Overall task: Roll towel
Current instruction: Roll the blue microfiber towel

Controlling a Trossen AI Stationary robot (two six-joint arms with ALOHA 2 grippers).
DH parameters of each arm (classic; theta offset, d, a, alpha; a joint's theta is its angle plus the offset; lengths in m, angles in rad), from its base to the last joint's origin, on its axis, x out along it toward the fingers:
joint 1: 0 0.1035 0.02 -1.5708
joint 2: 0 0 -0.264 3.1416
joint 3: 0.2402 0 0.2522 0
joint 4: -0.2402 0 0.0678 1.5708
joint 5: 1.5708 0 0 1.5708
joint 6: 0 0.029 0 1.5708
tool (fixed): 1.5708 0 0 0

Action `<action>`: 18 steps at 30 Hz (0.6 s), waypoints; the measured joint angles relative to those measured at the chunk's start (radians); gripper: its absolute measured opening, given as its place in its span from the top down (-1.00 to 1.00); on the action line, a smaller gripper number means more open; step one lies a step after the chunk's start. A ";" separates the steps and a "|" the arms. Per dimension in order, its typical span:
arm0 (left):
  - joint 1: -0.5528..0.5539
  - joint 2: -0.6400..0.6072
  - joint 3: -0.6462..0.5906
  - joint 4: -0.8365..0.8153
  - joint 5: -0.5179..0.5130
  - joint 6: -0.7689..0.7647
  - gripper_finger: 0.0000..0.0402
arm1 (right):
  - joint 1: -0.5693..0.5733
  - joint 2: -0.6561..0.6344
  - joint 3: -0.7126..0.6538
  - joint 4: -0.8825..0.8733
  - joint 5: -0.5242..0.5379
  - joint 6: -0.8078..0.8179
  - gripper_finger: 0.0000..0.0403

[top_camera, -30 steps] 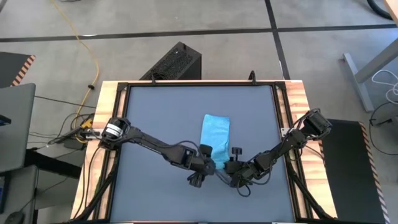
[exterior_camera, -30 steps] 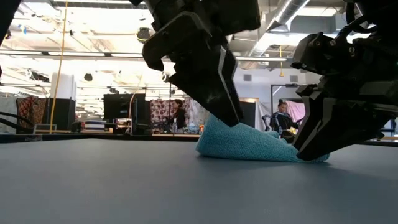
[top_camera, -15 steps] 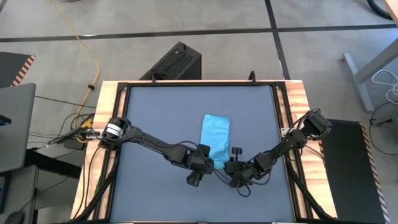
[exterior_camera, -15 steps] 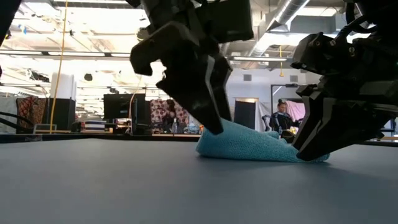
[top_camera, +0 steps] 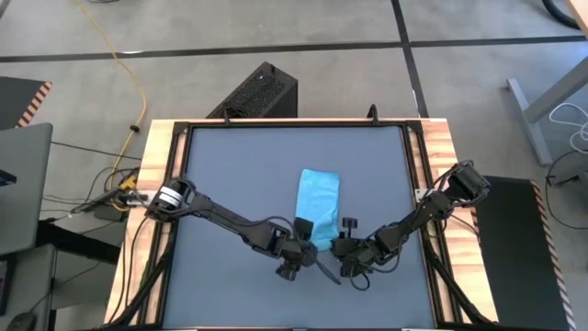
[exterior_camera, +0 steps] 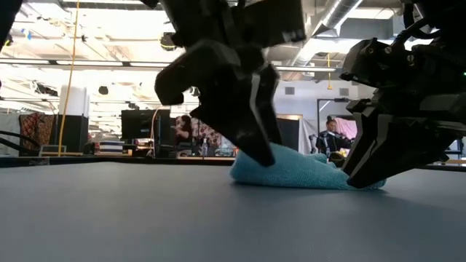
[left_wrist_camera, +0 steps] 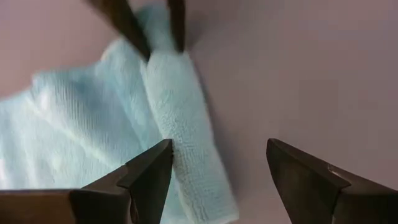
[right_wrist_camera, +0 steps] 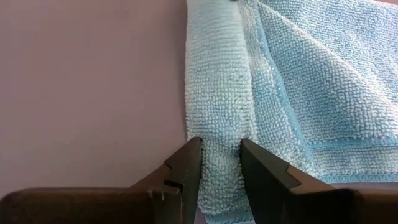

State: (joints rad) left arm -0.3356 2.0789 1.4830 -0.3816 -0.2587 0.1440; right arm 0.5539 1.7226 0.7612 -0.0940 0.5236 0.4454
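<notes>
High view shows the towel (top_camera: 319, 205) lying folded into a narrow sky-blue strip near the middle of the dark grey worktop (top_camera: 239, 175), its long side running away from the arms. The near end is partly covered by both arms, so the roll started there is hard to make out from above. In the right wrist view the near edge of the towel (right_wrist_camera: 249, 93) is turned over into a tight roll, with flat folded layers spreading out beside it. The right end effector (right_wrist_camera: 219, 163) is clenched on one end of that roll, its two fingers (right_wrist_camera: 186, 165) pressing the cloth from both sides. The very tip of the roll is cut off at the picture's edge.

In the left wrist view the left end effector (left_wrist_camera: 219, 168) stands released, fingers (left_wrist_camera: 152, 171) wide apart, hovering over the other end of the roll of the towel (left_wrist_camera: 180, 118) without gripping it; the right arm's dark fingertips show pinching the far end. From the low view the towel (exterior_camera: 291, 171) is a low blue mound on the worktop, its left part hidden behind the left end effector (exterior_camera: 255, 142) and its right end behind the right end effector (exterior_camera: 357, 175). People in the room behind are small and indistinct.
</notes>
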 joint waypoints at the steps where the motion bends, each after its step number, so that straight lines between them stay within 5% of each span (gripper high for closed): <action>1: -0.006 0.000 0.000 0.011 -0.010 0.017 -0.24 | 0.000 0.000 0.000 -0.002 0.000 0.000 0.31; 10: -0.023 -0.007 0.000 0.044 -0.047 0.098 -0.24 | 0.000 0.000 0.000 -0.003 0.000 0.000 0.31; 18: 0.005 -0.001 0.000 -0.002 0.096 -0.002 -0.24 | 0.000 0.000 0.000 -0.002 0.000 0.000 0.31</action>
State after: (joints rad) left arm -0.3305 2.0779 1.4830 -0.3836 -0.1629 0.1420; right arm 0.5537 1.7226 0.7616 -0.0963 0.5240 0.4458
